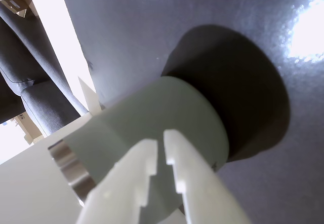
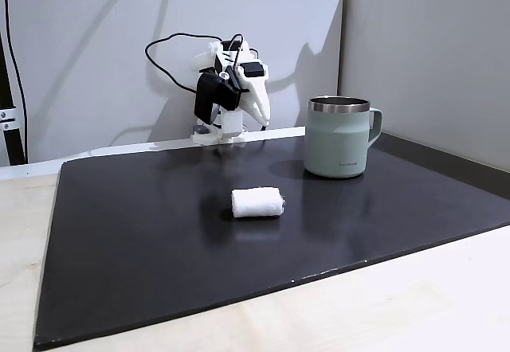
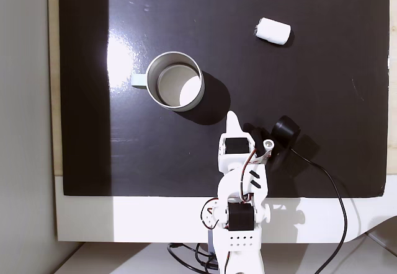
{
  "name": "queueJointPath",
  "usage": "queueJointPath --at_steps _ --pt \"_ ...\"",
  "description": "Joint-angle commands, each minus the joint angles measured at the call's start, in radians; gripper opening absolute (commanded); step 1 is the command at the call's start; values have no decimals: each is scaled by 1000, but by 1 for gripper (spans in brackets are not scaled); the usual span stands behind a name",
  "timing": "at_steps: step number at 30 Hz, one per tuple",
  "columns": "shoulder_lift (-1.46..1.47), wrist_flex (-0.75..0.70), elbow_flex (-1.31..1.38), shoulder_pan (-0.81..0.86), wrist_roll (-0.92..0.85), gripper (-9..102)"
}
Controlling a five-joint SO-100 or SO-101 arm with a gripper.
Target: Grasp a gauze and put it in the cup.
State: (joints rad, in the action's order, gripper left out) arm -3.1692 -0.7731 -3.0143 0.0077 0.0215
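The gauze (image 2: pixel 256 202) is a small white fuzzy roll lying on its side on the black mat, alone and well away from the arm; from above the gauze (image 3: pixel 273 31) lies right of centre. The pale green cup (image 2: pixel 339 141) stands upright with a steel rim, and its inside looks empty from above (image 3: pixel 200 89). My white gripper (image 1: pixel 161 155) (image 3: pixel 232 119) is shut with nothing between its fingers, folded back near the arm's base. In the wrist view the cup (image 1: pixel 167 112) sits close behind the fingertips.
The black mat (image 2: pixel 159 240) covers most of the pale table (image 2: pixel 414 304). A white wall (image 2: pixel 96 49) stands behind the arm's base. A black cable (image 3: pixel 338 206) loops off the arm. A grey chair (image 1: pixel 30 87) is beyond the table edge.
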Motion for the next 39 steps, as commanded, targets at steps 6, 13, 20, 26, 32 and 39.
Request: queueJointPath --at_steps 6,13,20,26,32,39 --pt "-8 31 9 -25 -12 0" --pt "-8 31 9 -25 -12 0" --pt "-8 21 15 -35 -43 0" --pt "11 -49 143 -38 -49 0" --pt "328 -91 414 -25 -6 0" --pt "724 -224 821 35 -11 0"
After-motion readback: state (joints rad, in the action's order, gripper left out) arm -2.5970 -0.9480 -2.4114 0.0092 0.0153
